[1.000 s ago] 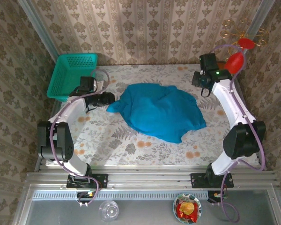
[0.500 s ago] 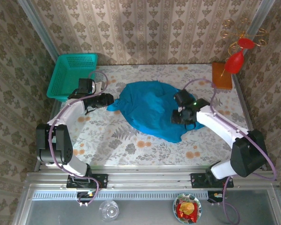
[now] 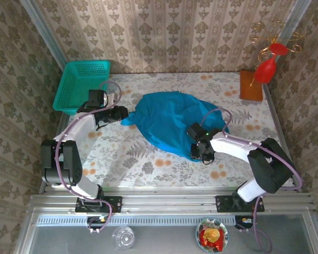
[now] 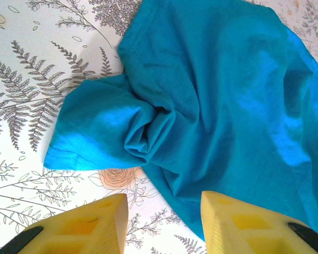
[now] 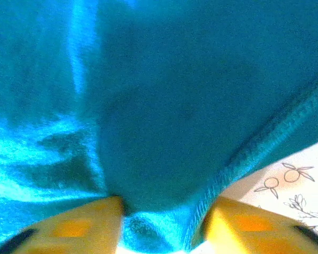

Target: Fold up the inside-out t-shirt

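One bright blue soft cloth t-shirt [image 3: 169,121] is lying in a crumpled heap in the middle of the white table with the leaf and flower print [image 3: 122,153]. Two robot arms are reaching for it, one from each side.

The left gripper [image 3: 124,112] is sitting at the left edge of the t-shirt, by one short sleeve [image 4: 90,132] that is sticking out flat on the table. In the left wrist view, the left gripper [image 4: 161,203] is showing two yellow fingers spread apart. Nothing is pinched between them, and the t-shirt's edge is lying just by the right-hand one.

The right gripper [image 3: 197,153] is pressing down at the near right edge of the t-shirt. In the right wrist view, the right gripper [image 5: 164,209] is closing on a bunch of blue cloth between two yellow fingers still apart, beside the stitched hem [image 5: 254,153].

One teal plastic mesh basket [image 3: 63,92] is sitting at the far left corner. One flat orange-brown block [image 3: 251,85] is lying at the far right corner. One clear glass [image 3: 123,237] and one round bowl with red stuff inside [image 3: 212,235] are standing in front of the arms' bases.
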